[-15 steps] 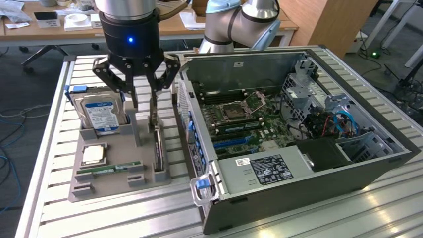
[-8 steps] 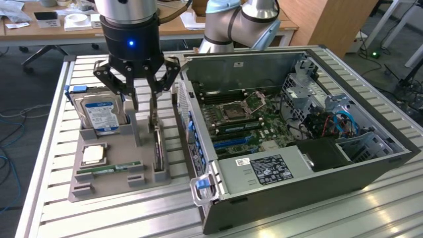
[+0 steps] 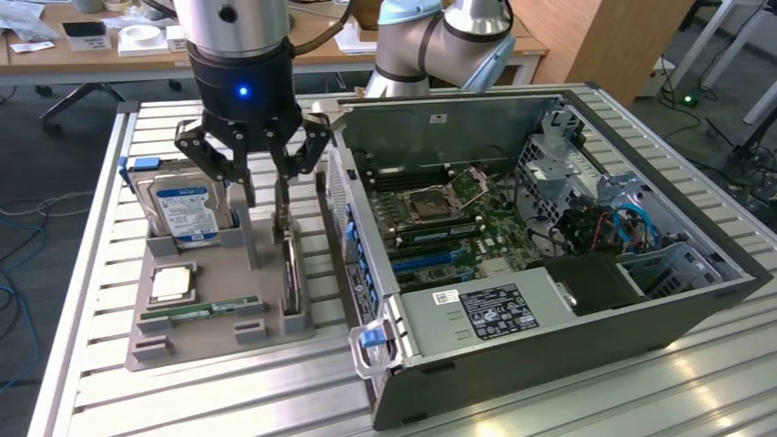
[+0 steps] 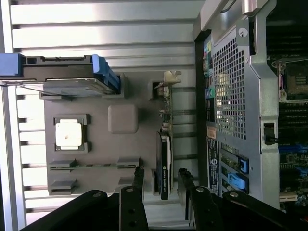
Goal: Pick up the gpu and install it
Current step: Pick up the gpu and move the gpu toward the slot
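Exterior view: the gripper [image 3: 264,187] hangs above the far end of the grey holder [image 3: 195,341], its fingers spread apart and holding nothing. The gpu [image 3: 291,269] stands on its long edge in a slot along the holder's 3 o'clock side, just beside the open computer case [image 3: 607,309]. Its long axis runs from 12 o'clock to 6 o'clock, roughly parallel to the case's near wall. The hard drive [image 3: 182,214] stands upright at about 10 o'clock from the gpu. The processor [image 3: 170,284] lies flat and the green memory stick [image 3: 200,309] stands on its long edge at its 9 o'clock. The holder and the case rest on a slatted metal table [image 3: 583,401].

Wrist view: the gripper [image 4: 161,179] is partly open, one of its fingers [image 4: 138,177] on either side of the gpu [image 4: 164,161], with a gap showing on both sides. The card is seen edge-on as a thin dark strip. Its silver bracket [image 4: 169,77] is at the end nearer the hard drive [image 4: 67,79], pointing away from the fingers. The card stands in the holder [image 4: 122,118], at its edge nearest the perforated back of the case [image 4: 231,96], parallel to it. The processor [image 4: 68,134] and memory stick [image 4: 94,165] sit on the holder's side well apart from the case.
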You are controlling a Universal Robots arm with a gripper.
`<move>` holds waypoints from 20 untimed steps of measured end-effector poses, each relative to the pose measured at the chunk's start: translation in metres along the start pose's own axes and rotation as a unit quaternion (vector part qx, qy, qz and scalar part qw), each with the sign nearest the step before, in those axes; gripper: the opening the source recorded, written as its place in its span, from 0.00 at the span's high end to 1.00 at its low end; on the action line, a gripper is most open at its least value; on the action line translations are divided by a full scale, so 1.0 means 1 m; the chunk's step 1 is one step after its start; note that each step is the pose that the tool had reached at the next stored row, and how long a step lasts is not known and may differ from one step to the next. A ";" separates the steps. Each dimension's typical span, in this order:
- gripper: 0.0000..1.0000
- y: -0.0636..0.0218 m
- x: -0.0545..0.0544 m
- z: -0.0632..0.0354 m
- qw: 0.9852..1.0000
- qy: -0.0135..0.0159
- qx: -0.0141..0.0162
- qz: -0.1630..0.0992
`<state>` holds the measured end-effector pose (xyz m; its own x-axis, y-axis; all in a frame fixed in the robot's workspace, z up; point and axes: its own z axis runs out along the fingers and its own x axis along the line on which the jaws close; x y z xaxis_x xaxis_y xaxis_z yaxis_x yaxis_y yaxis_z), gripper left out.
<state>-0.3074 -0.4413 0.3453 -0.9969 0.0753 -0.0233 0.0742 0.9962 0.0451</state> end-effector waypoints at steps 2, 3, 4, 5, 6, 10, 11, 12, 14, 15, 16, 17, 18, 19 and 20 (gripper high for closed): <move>0.58 -0.0001 0.000 0.0021 1.000 0.000 0.000 0.000; 0.58 -0.0001 0.000 0.0031 1.000 0.000 0.000 0.000; 0.58 -0.0002 0.000 0.0042 1.000 0.000 0.000 0.000; 0.58 -0.0003 0.000 0.0054 1.000 0.000 0.000 0.000; 0.58 -0.0003 0.000 0.0064 1.000 0.000 0.000 0.000; 0.58 -0.0005 0.000 0.0103 1.000 0.000 0.000 0.000; 0.58 -0.0005 0.000 0.0113 1.000 0.000 0.000 0.000; 0.58 -0.0006 0.000 0.0121 1.000 0.000 0.000 0.000; 0.58 -0.0006 0.000 0.0130 1.000 0.000 0.000 0.000; 0.58 -0.0006 0.000 0.0129 1.000 0.000 0.000 0.000; 0.58 -0.0006 0.000 0.0129 1.000 0.000 0.000 0.000; 0.58 -0.0006 0.000 0.0130 1.000 0.000 0.000 0.000; 0.58 -0.0006 0.000 0.0131 1.000 0.000 0.000 0.000; 0.58 -0.0006 0.000 0.0131 1.000 0.000 0.000 0.000; 0.58 -0.0006 0.000 0.0131 1.000 0.000 0.000 0.000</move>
<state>-0.3074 -0.4413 0.3322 -0.9969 0.0753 -0.0233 0.0742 0.9962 0.0451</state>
